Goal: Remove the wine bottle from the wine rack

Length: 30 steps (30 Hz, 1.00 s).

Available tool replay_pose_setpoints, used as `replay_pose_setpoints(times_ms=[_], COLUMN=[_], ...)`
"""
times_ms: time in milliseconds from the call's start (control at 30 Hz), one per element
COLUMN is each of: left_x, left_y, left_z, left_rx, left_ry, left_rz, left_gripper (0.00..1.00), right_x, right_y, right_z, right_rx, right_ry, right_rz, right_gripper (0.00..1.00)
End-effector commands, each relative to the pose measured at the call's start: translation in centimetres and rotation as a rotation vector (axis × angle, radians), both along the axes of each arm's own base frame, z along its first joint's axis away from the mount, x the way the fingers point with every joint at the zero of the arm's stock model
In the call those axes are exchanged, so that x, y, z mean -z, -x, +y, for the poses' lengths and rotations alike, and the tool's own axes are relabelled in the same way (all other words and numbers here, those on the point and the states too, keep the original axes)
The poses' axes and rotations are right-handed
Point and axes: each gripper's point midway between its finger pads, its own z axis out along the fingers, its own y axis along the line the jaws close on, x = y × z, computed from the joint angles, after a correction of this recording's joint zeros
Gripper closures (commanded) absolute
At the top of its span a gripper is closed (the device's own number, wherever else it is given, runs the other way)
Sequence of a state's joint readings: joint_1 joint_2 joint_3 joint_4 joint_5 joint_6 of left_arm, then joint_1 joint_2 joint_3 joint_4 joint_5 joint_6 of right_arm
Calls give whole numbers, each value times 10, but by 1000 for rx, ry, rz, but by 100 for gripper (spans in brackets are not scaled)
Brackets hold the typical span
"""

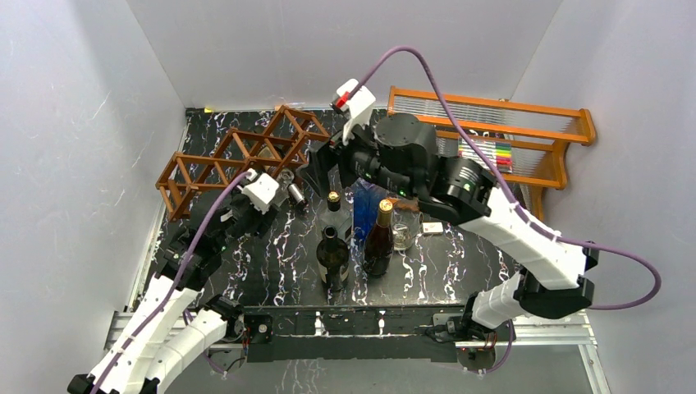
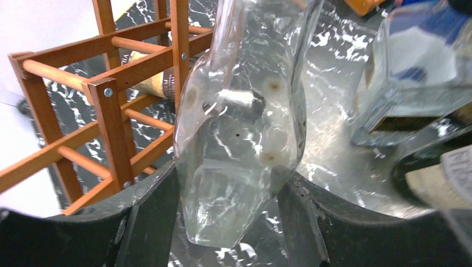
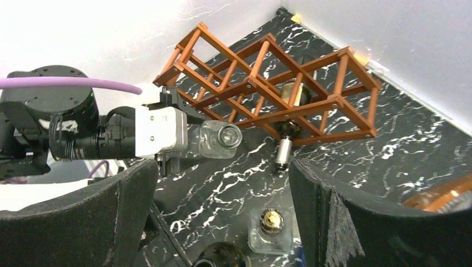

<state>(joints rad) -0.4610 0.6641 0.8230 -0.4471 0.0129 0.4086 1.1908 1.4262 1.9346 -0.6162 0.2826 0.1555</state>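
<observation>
The dark reddish-brown wine rack (image 1: pixel 246 152) stands at the back left; it also shows in the right wrist view (image 3: pixel 267 83) and the left wrist view (image 2: pixel 111 94). My left gripper (image 1: pixel 271 195) is shut on a clear glass bottle (image 2: pixel 239 128), held just in front of the rack, mouth toward the right (image 3: pixel 220 139). A second bottle with a pale label (image 3: pixel 290 94) lies in a lower cell, its silver-capped neck (image 3: pixel 283 153) sticking out. My right gripper (image 1: pixel 324 168) hovers open and empty above the rack's right end.
Standing bottles crowd mid-table: a dark green one (image 1: pixel 332 254), a brown one with a gold cap (image 1: pixel 379 242), a clear square one (image 1: pixel 334 209), a blue one (image 1: pixel 365 205), and a glass (image 1: pixel 404 234). An orange shelf unit (image 1: pixel 509 131) stands back right. White walls enclose three sides.
</observation>
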Motion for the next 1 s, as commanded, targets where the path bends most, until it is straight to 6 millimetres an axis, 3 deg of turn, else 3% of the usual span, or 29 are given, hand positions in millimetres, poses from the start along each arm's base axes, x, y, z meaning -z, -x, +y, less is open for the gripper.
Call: replay_pose_setpoints(times_ms=[0,133,267,433,667,867,967], left_x=[-42,-33,-21,-15,-16,-11,-8], left_y=[-6,-4,-2,-1,1,1,0], left_z=[-24,-38,-39,-40,-42,-47,-48], left_rx=[-30,-24,-40,-37,-16,1,0], left_ry=[293,412,445,476,499,508,515], left_rz=[-33,24,53,38,10,25,38], left_gripper=[100,100,100,100,100,100,100], right_x=[-21,3,31,68,110,124,123], right_y=[-16,-34,-46,-53,-57,-58,-54], right_z=[20,37,55,77,99,115,120], right_rx=[-46,-71,-72,-96,-113,-162,-196], right_ry=[-148,-126,-42,34,79,92,77], right_rz=[71,116,132,162,247,259,248], right_gripper=[5,13,17,19,32,56,80])
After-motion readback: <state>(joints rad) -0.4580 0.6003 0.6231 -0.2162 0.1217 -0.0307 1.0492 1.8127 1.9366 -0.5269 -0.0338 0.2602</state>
